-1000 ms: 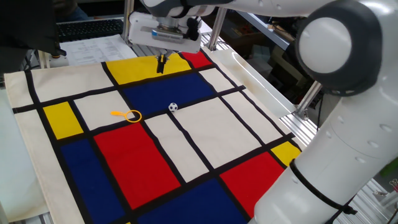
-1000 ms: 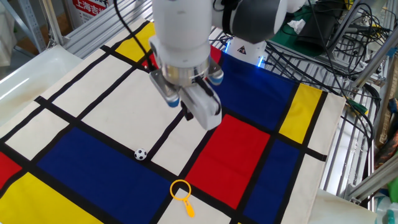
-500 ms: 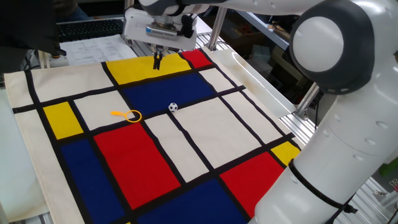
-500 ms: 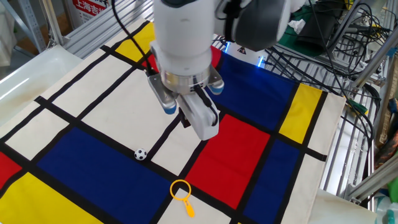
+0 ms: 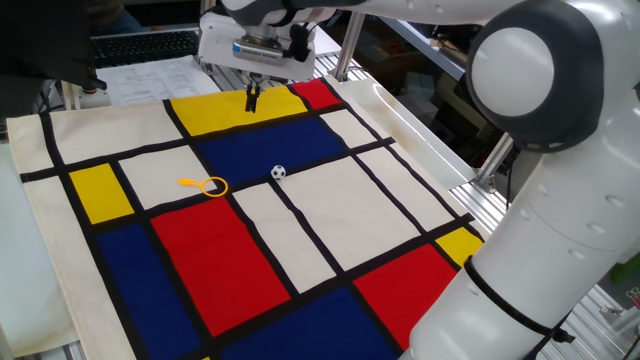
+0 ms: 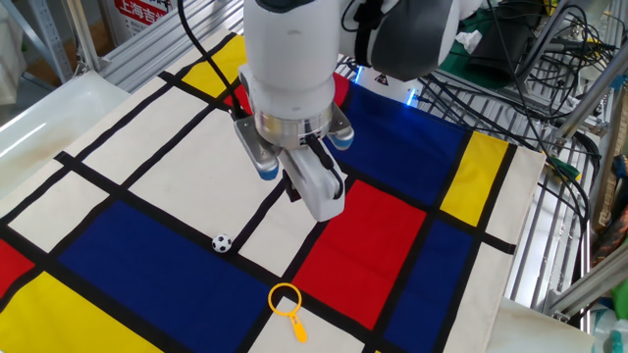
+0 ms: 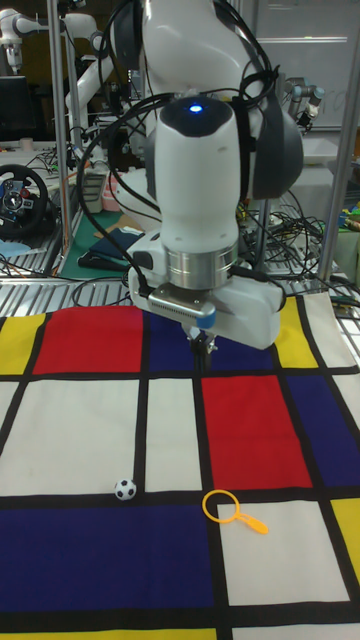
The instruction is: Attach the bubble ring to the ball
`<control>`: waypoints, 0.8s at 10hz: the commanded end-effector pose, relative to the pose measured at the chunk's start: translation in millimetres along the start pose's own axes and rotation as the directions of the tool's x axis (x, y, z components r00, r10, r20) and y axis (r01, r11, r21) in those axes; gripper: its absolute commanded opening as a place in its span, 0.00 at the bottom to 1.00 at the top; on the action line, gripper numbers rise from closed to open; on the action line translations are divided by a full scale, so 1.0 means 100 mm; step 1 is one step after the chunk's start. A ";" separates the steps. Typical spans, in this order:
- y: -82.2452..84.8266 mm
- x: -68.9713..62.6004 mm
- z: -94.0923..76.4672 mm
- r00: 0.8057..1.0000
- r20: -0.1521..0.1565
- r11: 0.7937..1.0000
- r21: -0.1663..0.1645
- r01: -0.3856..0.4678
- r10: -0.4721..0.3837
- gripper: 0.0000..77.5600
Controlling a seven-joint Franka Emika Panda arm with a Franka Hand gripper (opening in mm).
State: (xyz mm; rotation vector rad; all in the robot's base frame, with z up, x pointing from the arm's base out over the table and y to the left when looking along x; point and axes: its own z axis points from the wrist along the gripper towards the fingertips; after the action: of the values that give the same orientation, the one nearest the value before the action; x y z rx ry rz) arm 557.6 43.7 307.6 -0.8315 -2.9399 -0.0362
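Note:
The ball (image 5: 278, 172) is a tiny white sphere with black patches, resting on the patchwork cloth where a blue patch meets a white one. The bubble ring (image 5: 212, 186), a thin yellow hoop with a short orange handle, lies flat a short way from the ball; both show again as ball (image 6: 223, 242) and bubble ring (image 6: 286, 300), and as ball (image 7: 125, 489) and bubble ring (image 7: 224, 507). My gripper (image 5: 253, 100) hangs high above the narrow white patch by the red one, its dark fingers (image 6: 291, 189) pressed together and holding nothing. It also shows as gripper (image 7: 205, 353).
A cloth (image 5: 300, 240) of red, blue, yellow and white patches with black stripes covers the table. A metal frame (image 6: 147, 44) and a white ledge run along one side. Cables and gear (image 6: 530, 59) crowd the far corner. My large white arm (image 5: 560, 200) rises at the table's edge.
The gripper has shifted a little back toward the yellow patch since a second ago, then held still. Ball and bubble ring have not moved.

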 end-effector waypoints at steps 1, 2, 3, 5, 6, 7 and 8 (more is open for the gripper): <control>0.01 -0.01 -0.04 0.993 -0.022 0.990 -0.084 -0.117 0.116 0.00; 0.01 -0.01 -0.04 0.992 -0.022 0.989 -0.085 -0.123 0.122 0.00; 0.01 -0.01 -0.04 0.990 -0.018 0.985 -0.092 -0.144 0.143 0.00; 0.01 -0.01 -0.04 0.982 -0.005 0.978 -0.097 -0.186 0.186 0.00; 0.01 -0.01 -0.04 0.976 -0.008 0.970 -0.107 -0.218 0.219 0.00; 0.01 -0.01 -0.04 0.967 -0.013 0.961 -0.106 -0.256 0.256 0.00; 0.01 -0.01 -0.04 0.964 -0.015 0.959 -0.104 -0.265 0.265 0.00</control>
State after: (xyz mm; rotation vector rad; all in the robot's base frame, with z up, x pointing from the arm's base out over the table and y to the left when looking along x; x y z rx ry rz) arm 558.6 44.2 310.0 -1.1845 -2.8381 -0.1675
